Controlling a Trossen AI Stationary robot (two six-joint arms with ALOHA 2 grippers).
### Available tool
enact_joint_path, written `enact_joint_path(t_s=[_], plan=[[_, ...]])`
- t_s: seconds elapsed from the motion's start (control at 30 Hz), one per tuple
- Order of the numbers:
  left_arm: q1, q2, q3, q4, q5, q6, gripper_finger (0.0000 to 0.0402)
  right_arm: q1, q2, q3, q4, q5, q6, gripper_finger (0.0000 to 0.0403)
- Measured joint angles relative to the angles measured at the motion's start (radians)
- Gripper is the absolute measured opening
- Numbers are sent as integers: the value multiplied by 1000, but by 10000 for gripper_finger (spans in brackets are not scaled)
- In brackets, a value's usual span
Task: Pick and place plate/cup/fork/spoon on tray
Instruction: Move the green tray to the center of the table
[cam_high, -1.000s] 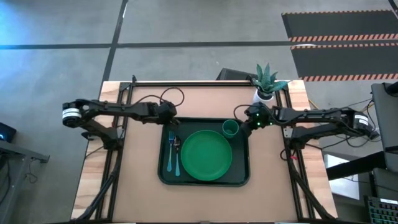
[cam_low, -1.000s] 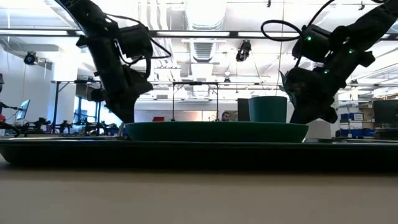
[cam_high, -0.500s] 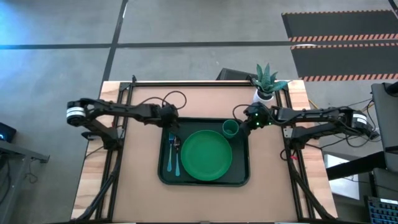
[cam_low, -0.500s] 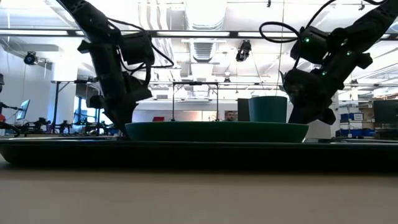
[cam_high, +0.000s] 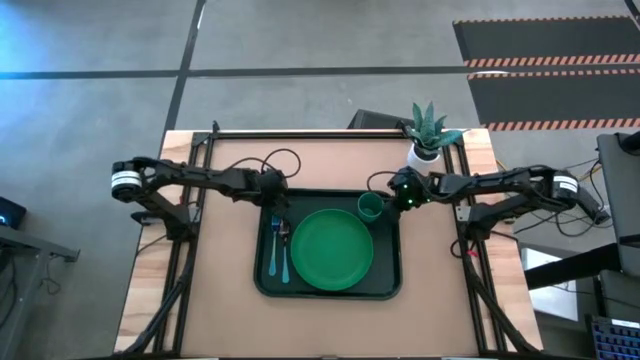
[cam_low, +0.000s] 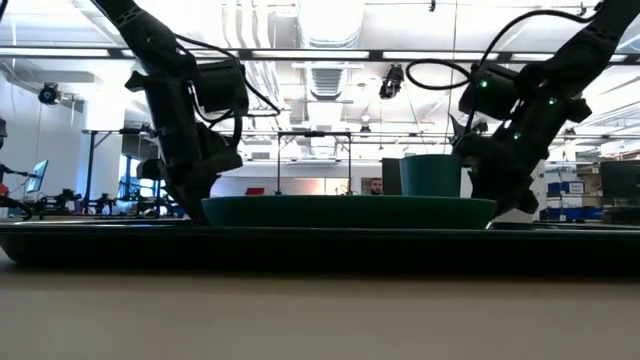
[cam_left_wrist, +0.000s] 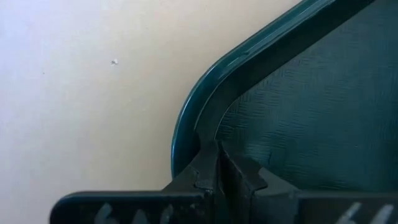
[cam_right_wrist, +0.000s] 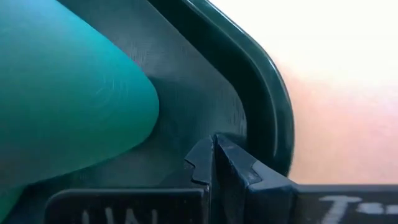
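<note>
Lowering both closed, empty fingers (cam_high: 277, 199) (cam_high: 399, 196) means keeping the cup (cam_high: 370, 207) and fork (cam_high: 282, 247) from being bumped on the tray (cam_high: 330, 291).

The tray (cam_high: 328, 290), dark green and rectangular with rounded corners and a raised rim, lies flat near the middle of the table. The plate (cam_high: 332, 250), round and bright green, lies flat on the tray floor, roughly central. The cup (cam_high: 370, 207), small and green, stands upright in the tray's far right corner, just beside the plate. The fork (cam_high: 274, 249) and the spoon (cam_high: 284, 252), both with light blue handles, lie side by side along the tray's left side, left of the plate.
</note>
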Motion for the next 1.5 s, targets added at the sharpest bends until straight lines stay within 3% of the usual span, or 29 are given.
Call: enact_joint_path(t_s=[0.4,1.5], plan=[[0,1,-7,2,-2,-26,0,-50,88,32,73,-23,-73,9],[27,2,-33,52,0,-26,0,-159,26,37,-12,-32,-187,8]])
